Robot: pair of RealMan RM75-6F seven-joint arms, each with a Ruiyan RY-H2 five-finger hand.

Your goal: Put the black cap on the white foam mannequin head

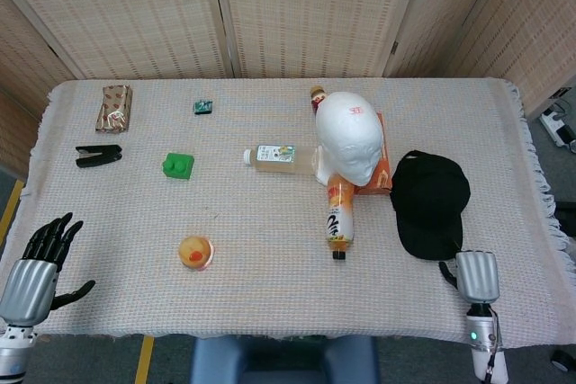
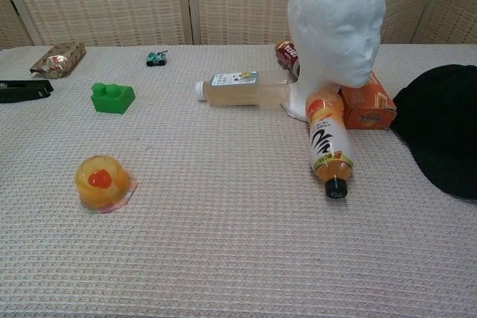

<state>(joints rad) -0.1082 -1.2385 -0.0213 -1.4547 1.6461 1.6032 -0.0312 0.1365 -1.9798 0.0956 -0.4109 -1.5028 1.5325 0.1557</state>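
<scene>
The black cap point(image 1: 430, 201) lies flat on the table cloth, right of the white foam mannequin head point(image 1: 350, 139); its left part shows at the chest view's right edge point(image 2: 444, 128). The mannequin head point(image 2: 337, 27) stands upright, facing the table's front. My right hand point(image 1: 475, 276) hovers at the front edge just beyond the cap's brim, apart from it. Only its silver back and an outspread thumb show, and nothing is in it. My left hand point(image 1: 40, 263) is at the front left corner, fingers spread, holding nothing. Neither hand shows in the chest view.
An orange bottle point(image 1: 339, 212) lies in front of the mannequin head, a clear bottle point(image 1: 277, 156) lies to its left, and an orange box point(image 2: 367, 105) sits behind it. Further left are a jelly cup point(image 1: 195, 252), a green block point(image 1: 178, 165), a black clip point(image 1: 97, 156) and a snack packet point(image 1: 113, 106).
</scene>
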